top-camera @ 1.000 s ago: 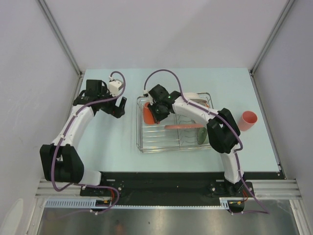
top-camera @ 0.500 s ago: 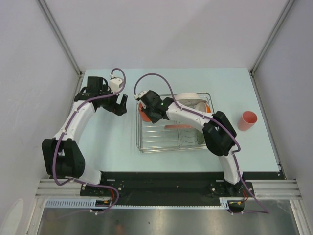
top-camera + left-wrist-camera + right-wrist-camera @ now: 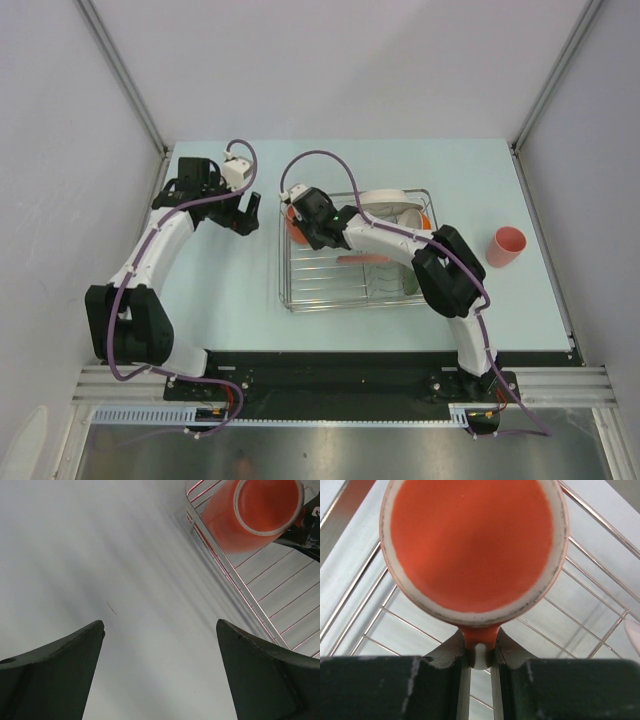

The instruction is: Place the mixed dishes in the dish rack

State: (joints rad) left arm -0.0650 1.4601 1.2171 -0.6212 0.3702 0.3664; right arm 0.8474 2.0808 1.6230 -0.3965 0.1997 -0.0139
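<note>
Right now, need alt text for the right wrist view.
An orange mug fills the upper frame, seen mouth-on with a pale rim. Its handle is pinched in the right gripper at bottom centre. Behind the mug, the silver wires of the dish rack run over a pale surface.

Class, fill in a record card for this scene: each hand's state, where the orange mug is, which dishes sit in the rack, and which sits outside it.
Right hand: shut on the handle of the orange mug
Mug position: at the far-left corner of the dish rack
Left hand: open, empty, above the table left of the rack
In rack: pink plate, pale green bowl
Outside rack: pink tumbler, on the table to its right
</note>
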